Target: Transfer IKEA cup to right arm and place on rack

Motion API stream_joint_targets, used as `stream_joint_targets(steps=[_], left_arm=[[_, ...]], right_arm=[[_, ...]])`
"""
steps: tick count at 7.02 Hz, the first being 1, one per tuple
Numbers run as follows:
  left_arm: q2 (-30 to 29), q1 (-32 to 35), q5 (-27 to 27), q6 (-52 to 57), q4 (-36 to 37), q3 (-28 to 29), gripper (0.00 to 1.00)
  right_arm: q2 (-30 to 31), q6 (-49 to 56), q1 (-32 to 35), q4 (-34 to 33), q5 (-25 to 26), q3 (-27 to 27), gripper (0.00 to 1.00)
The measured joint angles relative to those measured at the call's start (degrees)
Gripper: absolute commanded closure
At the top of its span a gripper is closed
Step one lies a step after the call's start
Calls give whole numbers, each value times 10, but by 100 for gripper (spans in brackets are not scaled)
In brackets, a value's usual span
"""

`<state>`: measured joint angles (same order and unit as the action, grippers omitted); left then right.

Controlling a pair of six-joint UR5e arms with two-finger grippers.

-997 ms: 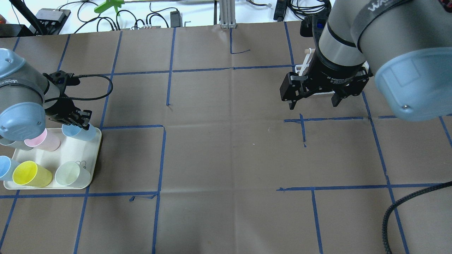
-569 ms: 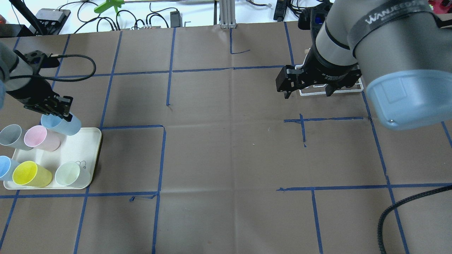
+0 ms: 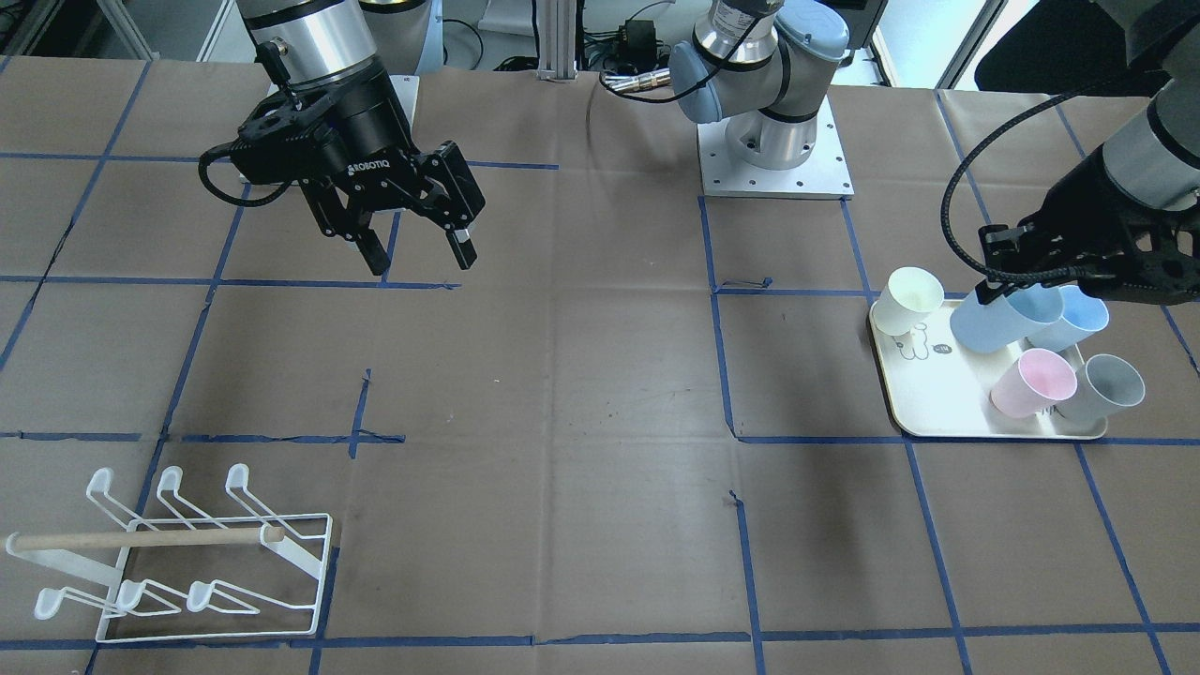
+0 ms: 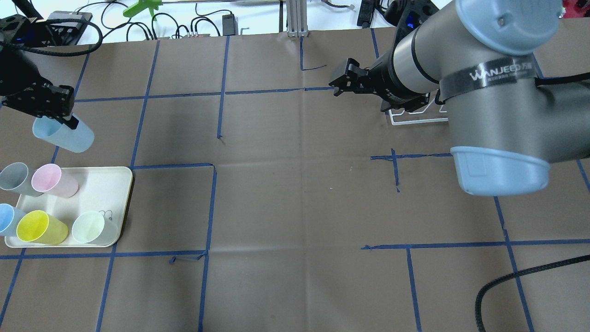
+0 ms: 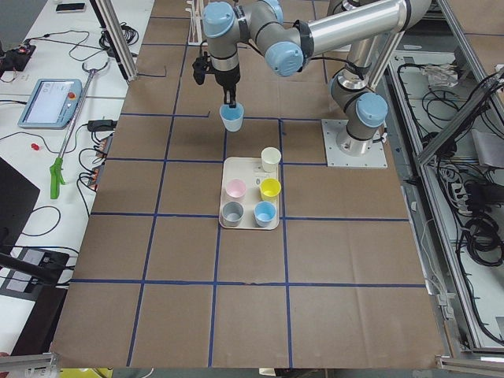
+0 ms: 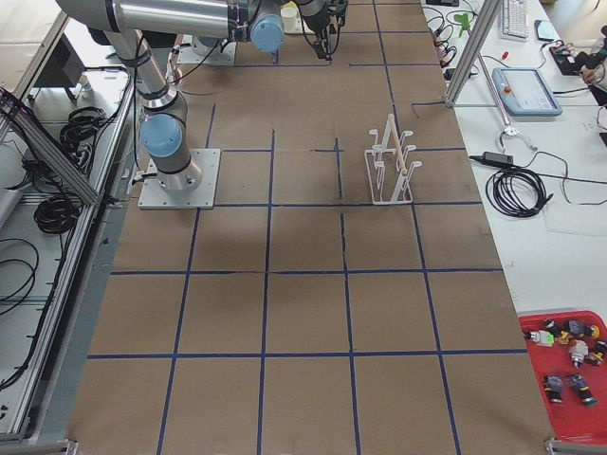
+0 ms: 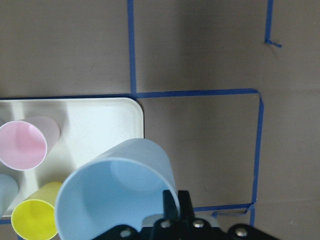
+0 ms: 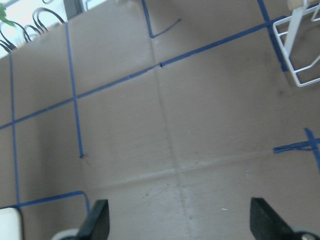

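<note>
My left gripper (image 4: 62, 119) is shut on the rim of a light-blue cup (image 4: 63, 135) and holds it in the air above the far edge of the tray. The cup also shows in the front view (image 3: 1001, 321), the left side view (image 5: 231, 118) and the left wrist view (image 7: 117, 192). My right gripper (image 3: 422, 258) is open and empty above the table, left of the rack in the overhead view (image 4: 357, 90). The white wire rack (image 3: 187, 553) with its wooden dowel stands on the table, partly hidden behind the right arm in the overhead view (image 4: 417, 119).
A cream tray (image 4: 115, 184) at the left front holds grey (image 4: 13, 177), pink (image 4: 48, 179), blue (image 4: 5, 219), yellow (image 4: 39, 227) and pale-green (image 4: 90, 227) cups. Blue tape lines grid the brown table. A thick ribbed cable (image 4: 516, 276) lies at the front right.
My left gripper has lifted the light-blue cup off the tray. My right gripper has swung away from the rack toward the table's middle.
</note>
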<state>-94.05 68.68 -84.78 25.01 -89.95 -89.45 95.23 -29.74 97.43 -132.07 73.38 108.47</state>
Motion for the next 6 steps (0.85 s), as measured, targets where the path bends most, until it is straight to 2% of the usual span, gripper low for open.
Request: stream_joint_targets(steps=[3,4,6], left_arm=[[-7,44,159,0,149,-48,100],[-8,60,204,1,210,-69,100],[-8,103,284,0,378,-128,100]], right_arm=[[-18,-213,-3,-225,-90,74,0],[-30,-297,-2,-307,-99,93,0],[-69,-475,-1,-492,-113,126,0]])
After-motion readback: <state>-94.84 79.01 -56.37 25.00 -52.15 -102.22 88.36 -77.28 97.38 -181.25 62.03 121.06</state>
